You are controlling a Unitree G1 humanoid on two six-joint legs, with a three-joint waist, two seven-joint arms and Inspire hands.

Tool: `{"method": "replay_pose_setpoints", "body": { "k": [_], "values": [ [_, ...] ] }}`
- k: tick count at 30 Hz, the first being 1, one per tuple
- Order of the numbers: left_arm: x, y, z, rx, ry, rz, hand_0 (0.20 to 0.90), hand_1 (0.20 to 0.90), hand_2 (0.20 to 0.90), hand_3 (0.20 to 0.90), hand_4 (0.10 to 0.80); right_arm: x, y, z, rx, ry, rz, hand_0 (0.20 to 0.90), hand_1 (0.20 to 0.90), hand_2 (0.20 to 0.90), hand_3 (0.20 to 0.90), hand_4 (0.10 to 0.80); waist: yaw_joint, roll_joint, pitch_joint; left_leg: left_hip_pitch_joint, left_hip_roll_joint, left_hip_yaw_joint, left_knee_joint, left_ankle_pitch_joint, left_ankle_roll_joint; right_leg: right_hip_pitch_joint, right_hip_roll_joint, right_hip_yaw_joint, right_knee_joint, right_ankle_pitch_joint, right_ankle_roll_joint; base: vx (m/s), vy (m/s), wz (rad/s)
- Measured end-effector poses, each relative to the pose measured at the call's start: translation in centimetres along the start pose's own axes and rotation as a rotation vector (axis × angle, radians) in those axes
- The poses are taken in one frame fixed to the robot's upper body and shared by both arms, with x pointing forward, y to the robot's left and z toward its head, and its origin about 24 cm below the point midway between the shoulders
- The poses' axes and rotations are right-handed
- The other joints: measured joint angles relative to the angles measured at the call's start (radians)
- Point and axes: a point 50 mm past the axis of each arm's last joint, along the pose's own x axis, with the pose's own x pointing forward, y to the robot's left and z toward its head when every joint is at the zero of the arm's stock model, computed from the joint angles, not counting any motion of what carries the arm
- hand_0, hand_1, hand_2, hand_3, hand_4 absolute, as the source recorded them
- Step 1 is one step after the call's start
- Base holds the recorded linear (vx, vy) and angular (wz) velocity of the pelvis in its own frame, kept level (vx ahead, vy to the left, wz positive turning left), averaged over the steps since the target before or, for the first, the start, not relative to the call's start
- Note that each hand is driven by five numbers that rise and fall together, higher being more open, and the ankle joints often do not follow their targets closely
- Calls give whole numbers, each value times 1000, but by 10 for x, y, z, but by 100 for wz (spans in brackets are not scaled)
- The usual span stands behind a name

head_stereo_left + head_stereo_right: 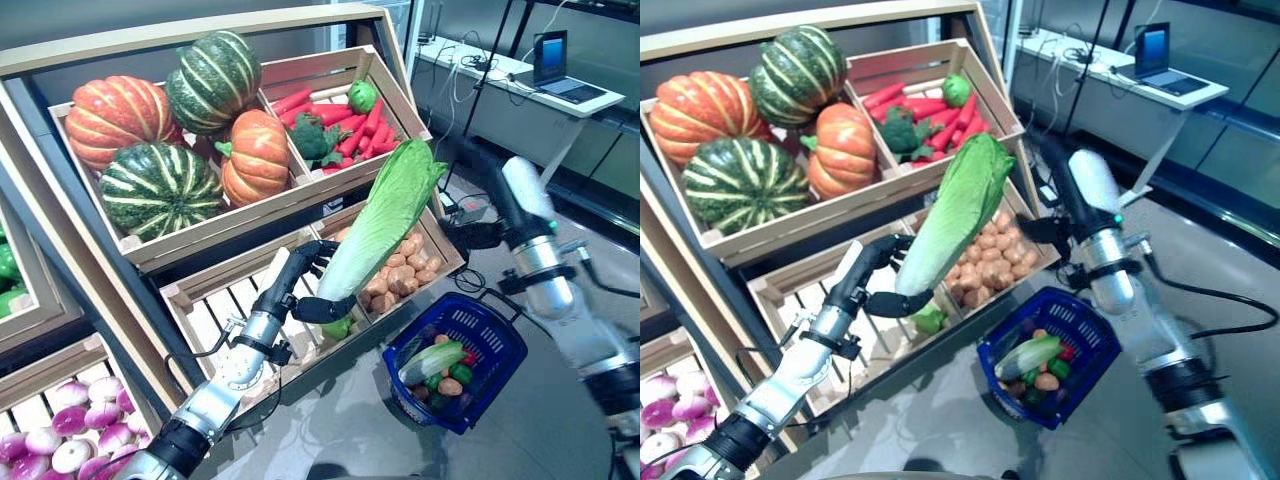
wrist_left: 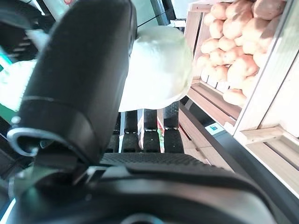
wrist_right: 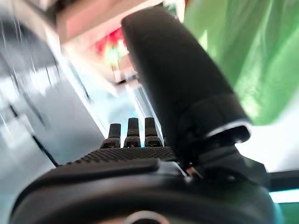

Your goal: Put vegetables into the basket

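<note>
A long green cabbage (image 1: 385, 215) with a white base stands tilted in the air above the potato crate (image 1: 405, 262). My left hand (image 1: 305, 285) is shut on its base; the left wrist view shows that white base (image 2: 159, 70) between thumb and fingers. The blue basket (image 1: 500, 340) stands on the floor at the right, its black handle up at my right forearm. It holds a small cabbage, potatoes and other vegetables. My right hand (image 1: 470, 232) is beside the cabbage's leafy top, its thumb (image 3: 177, 79) straight, holding nothing.
Wooden shelf crates hold pumpkins (image 1: 160, 185), carrots and broccoli (image 1: 340, 125), and turnips (image 1: 70, 440) at the lower left. A small green vegetable (image 1: 338, 327) lies in the slatted crate under my left hand. A desk with a laptop (image 1: 555, 60) stands at the back right.
</note>
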Motion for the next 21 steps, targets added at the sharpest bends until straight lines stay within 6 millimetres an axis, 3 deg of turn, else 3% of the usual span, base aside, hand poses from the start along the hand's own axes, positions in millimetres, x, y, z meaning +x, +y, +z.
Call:
{"method": "replay_pose_setpoints", "body": {
  "k": [4,9,15,21],
  "values": [
    [0,0,-1,3,12,0,300,300,300,300,400,0,-3,6,-177,-121,-16,900,900,900,900,800,3,0,0,0,0,1,0,-1,1,-1,0,1,0,1,0,-10,-3,-1],
    [0,6,-4,24,41,8,300,300,300,300,400,-5,10,13,-234,-193,19,900,900,900,900,800,11,-2,0,-14,0,-3,0,0,1,-12,0,-1,0,1,-1,0,0,0],
    [0,14,-7,57,59,0,300,300,300,300,400,-4,8,17,-309,-287,67,900,900,900,900,800,21,-5,3,-18,0,-7,0,0,1,-13,0,-4,0,1,0,0,-1,1],
    [-2,19,-8,59,72,-15,300,300,300,300,400,16,-3,32,-376,-413,131,900,900,900,900,800,24,-9,4,-17,0,-7,0,0,0,-13,0,-4,0,1,0,0,0,0]
  ]
}}
